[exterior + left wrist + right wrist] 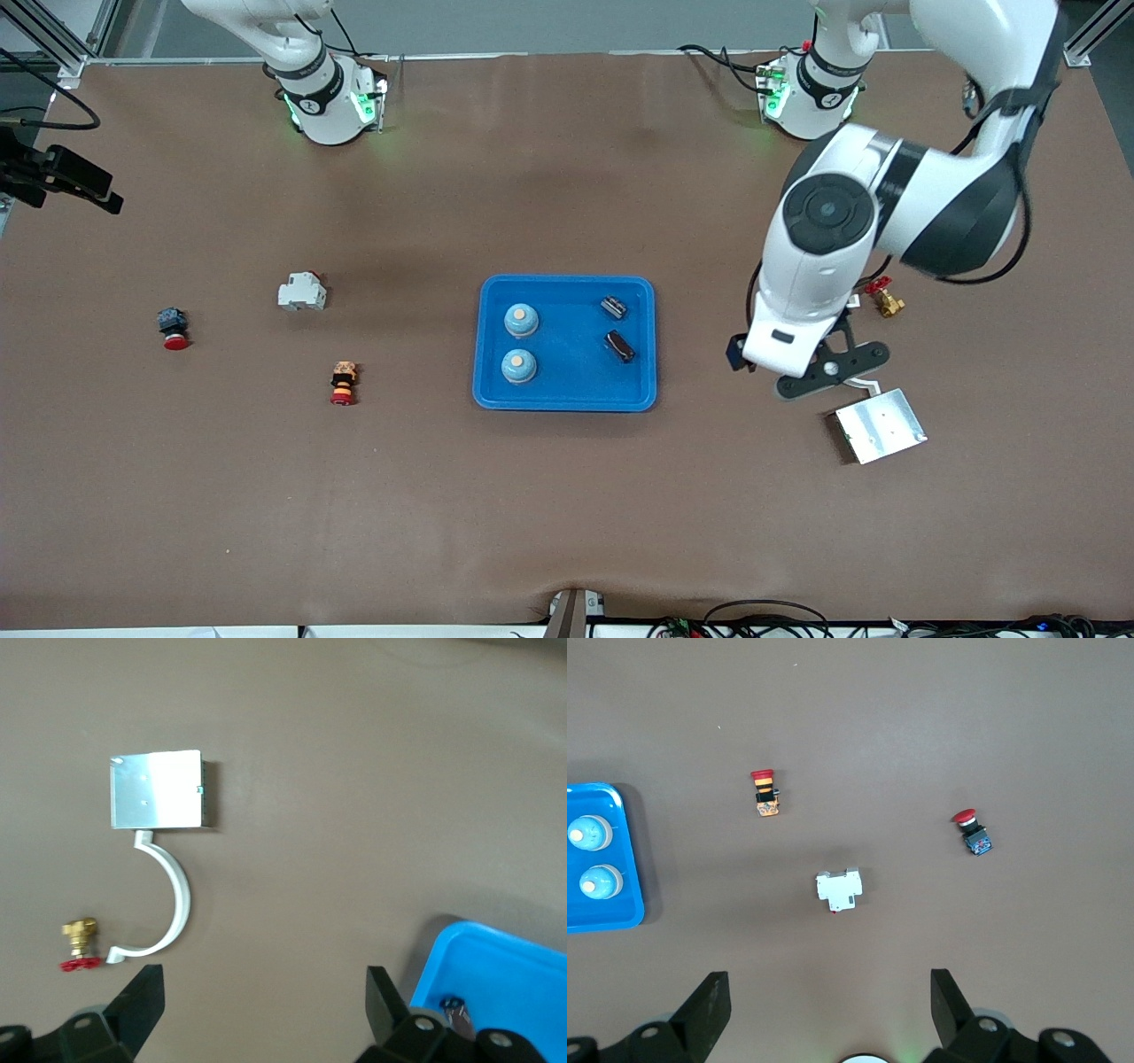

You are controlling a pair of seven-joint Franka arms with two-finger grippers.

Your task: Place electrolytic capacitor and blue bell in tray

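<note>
The bright-blue tray (pixel 571 354) lies mid-table. In it sit two blue bells (pixel 521 320) (pixel 519 366) at the right arm's end and two dark electrolytic capacitors (pixel 614 307) (pixel 619 346) at the left arm's end. My left gripper (pixel 797 363) hangs over bare table between the tray and a silver plate. In the left wrist view it (pixel 266 979) is open and empty, with the tray's corner (pixel 496 966) and one capacitor (pixel 454 1008) at the edge. My right gripper (pixel 830 1010) is open and empty, held high near its base, with the tray (pixel 629 859) and the bells (pixel 588 833) in sight.
A silver metal plate (pixel 880 425) with a white curved strip (pixel 177 895) and a brass valve with a red handle (pixel 886 299) lie toward the left arm's end. A white breaker (pixel 302 291), a red push button (pixel 174 328) and an orange-red button (pixel 344 382) lie toward the right arm's end.
</note>
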